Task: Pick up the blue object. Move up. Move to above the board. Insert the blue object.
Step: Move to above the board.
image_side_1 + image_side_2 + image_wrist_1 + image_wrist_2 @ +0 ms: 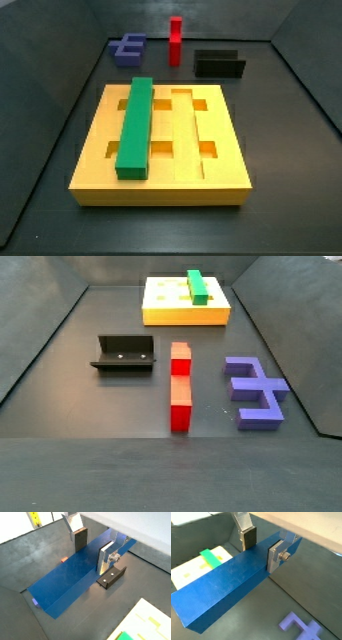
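Note:
The blue object [73, 582] is a long dark blue bar that runs between my fingers in both wrist views [224, 587]. My gripper [92, 557] is shut on the blue object near its middle and holds it high above the grey floor; it also shows in a wrist view [261, 556]. The yellow board [143, 622] lies far below, off to one side of the bar [191, 567]. In both side views the board [167, 180] [167, 316] carries a green bar [136, 125]. The gripper and the blue object are out of both side views.
A dark fixture [110, 577] stands on the floor under the gripper [127, 354]. A red bar [179, 386] and a purple-blue E-shaped block [254, 391] lie near it; the block also shows in a wrist view [298, 627]. Grey walls surround the floor.

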You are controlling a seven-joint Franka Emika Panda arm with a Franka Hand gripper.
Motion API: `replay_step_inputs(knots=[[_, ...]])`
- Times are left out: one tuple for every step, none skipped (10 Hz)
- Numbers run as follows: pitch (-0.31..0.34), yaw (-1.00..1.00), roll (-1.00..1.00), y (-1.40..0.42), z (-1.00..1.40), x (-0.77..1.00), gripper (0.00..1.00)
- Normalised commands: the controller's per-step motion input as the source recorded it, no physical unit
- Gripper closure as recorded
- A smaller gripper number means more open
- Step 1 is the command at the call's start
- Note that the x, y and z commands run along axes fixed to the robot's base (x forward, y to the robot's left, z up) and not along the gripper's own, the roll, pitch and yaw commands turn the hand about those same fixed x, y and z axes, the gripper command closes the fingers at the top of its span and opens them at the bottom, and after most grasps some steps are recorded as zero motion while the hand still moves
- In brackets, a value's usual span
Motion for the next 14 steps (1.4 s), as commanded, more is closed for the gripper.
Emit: replay_step_inputs(knots=[[0.027,1.00,0.00,-1.40,0.27,0.41,1.00],[0.038,1.00,0.01,-1.40,0.25,0.42,1.00],[0.048,1.00,0.00,-1.40,0.26,0.49,1.00],[0.053,1.00,0.00,-1.40,0.27,0.49,1.00],[0.061,1.00,0.01,-0.88,0.18,0.32,1.00],[0.065,1.00,0.01,-0.51,0.11,0.23,1.00],[0.067,1.00,0.01,-0.21,0.05,0.12,1.00],[0.069,1.00,0.01,-0.13,0.04,0.08,1.00],[0.076,1.00,0.02,-0.09,0.03,0.06,1.00],[0.083,1.00,0.02,-0.06,0.03,0.07,1.00],[0.094,1.00,0.02,-0.05,0.02,0.07,1.00],[0.103,1.00,0.02,-0.04,0.02,0.06,1.00],[0.119,1.00,0.03,-0.04,0.02,0.06,1.00],[0.129,1.00,0.03,-0.03,0.02,0.06,1.00]])
